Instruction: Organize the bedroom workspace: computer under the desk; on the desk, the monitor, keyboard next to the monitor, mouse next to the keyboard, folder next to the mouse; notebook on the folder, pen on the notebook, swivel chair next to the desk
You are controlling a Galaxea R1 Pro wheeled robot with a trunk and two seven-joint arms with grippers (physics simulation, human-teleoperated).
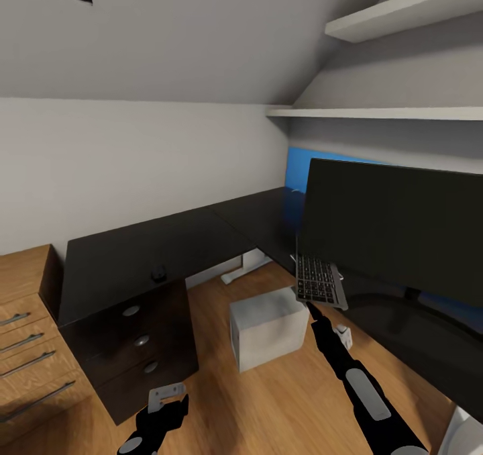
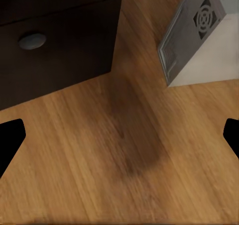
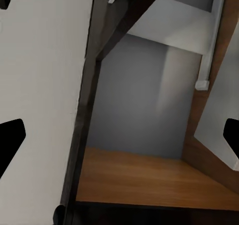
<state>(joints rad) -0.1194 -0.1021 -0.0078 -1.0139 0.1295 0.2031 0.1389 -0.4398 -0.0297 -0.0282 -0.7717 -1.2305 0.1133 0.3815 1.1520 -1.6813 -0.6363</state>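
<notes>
A dark L-shaped desk [image 1: 168,247] stands in the corner under a slanted ceiling, on a wood floor [image 1: 282,394]. The big black monitor [image 1: 396,230] sits on it. The keyboard [image 1: 320,280] lies flat on the desk's edge, keys facing us. The right gripper [image 1: 312,306] is wide open near it, holding nothing. The left gripper [image 2: 119,135] is wide open over the floor, holding nothing. The gray computer [image 1: 270,327] sits on the floor.

desk [image 1: 168,247]: dark, L-shaped, monitor [image 1: 396,230] on it | floor [image 1: 268,394]: wood, computer [image 1: 268,327] on it

Soft even light; renders slightly blurred (perhaps upscaled); floor [image 2: 124,150] shadow diffuse.
</notes>
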